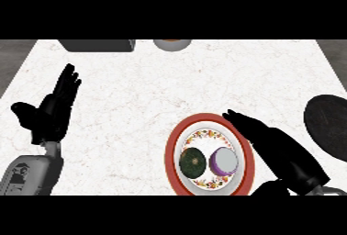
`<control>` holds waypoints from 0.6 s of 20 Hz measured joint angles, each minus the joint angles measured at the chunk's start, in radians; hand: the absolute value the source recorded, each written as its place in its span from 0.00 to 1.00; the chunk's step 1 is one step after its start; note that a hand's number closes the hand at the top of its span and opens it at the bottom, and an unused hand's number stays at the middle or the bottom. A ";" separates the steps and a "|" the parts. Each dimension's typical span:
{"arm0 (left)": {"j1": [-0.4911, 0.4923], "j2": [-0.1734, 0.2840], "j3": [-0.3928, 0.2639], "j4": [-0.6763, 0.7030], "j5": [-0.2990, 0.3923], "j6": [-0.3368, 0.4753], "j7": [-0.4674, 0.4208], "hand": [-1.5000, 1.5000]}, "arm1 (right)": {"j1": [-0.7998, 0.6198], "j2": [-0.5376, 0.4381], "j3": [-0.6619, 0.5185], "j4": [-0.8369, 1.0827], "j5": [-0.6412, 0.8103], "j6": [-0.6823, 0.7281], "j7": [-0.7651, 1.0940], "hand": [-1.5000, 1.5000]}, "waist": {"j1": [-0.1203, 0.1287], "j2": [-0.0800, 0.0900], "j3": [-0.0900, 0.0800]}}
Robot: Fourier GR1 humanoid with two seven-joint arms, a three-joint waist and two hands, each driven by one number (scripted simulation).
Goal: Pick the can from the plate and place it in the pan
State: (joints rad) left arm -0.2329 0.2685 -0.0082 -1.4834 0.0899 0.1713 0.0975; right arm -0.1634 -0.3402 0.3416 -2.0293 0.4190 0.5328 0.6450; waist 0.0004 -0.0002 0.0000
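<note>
A red-rimmed plate (177,137) with a flowered border sits at the lower middle of the white counter. On it stands a can (224,162) with a purple side and a silver top, and beside it, to the left, lies a dark green round object (193,162). My right hand (274,147) stretches over the plate's right edge with straight fingers, just right of the can, holding nothing. The dark round pan (330,124) lies at the right edge, partly cut off. At the left my left hand (51,110) rests open with fingers up.
A dark grey box-like object (96,44) and a pale round container (170,44) stand at the counter's far edge. The counter (149,87) is white marble, with dark floor showing at both far corners.
</note>
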 measured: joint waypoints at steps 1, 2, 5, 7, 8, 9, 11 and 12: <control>0.002 -0.012 -0.003 0.006 -0.005 0.000 -0.007 0.50 | -0.018 0.013 -0.003 0.012 0.001 0.012 0.004 0.00 | 0.000 0.000 0.000; 0.016 -0.007 0.002 -0.013 -0.003 -0.011 -0.002 0.50 | -0.006 0.010 -0.004 0.021 0.014 0.014 -0.019 0.00 | 0.001 0.000 0.000; 0.014 -0.019 0.015 0.011 -0.014 -0.024 -0.018 0.50 | -0.006 0.038 0.010 0.026 0.049 0.037 -0.013 0.00 | -0.001 0.000 0.000; 0.008 -0.025 0.023 0.016 -0.019 -0.030 -0.020 0.50 | -0.002 0.051 0.025 0.030 0.076 0.050 -0.010 0.00 | -0.001 0.000 0.000; 0.002 -0.027 0.028 0.026 -0.020 -0.032 -0.026 0.50 | -0.005 0.043 0.020 0.056 0.090 0.052 -0.034 0.00 | -0.001 0.000 0.000; -0.002 -0.029 0.026 0.018 -0.022 -0.031 -0.015 0.50 | -0.017 0.052 0.036 0.084 0.116 0.048 -0.032 0.00 | 0.001 0.000 0.000; 0.003 -0.015 0.040 0.005 -0.011 -0.052 -0.010 0.50 | -0.009 0.041 0.053 0.082 0.148 0.066 -0.016 0.00 | 0.001 0.000 0.000; 0.011 -0.009 0.048 0.003 -0.007 -0.063 -0.015 0.50 | -0.011 0.039 0.059 0.093 0.165 0.071 -0.019 0.00 | 0.001 0.000 0.000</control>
State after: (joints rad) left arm -0.2219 0.2599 0.0397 -1.4804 0.0828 0.1084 0.0825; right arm -0.1742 -0.3009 0.4007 -1.9364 0.5839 0.6035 0.6255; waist 0.0016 -0.0004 -0.0001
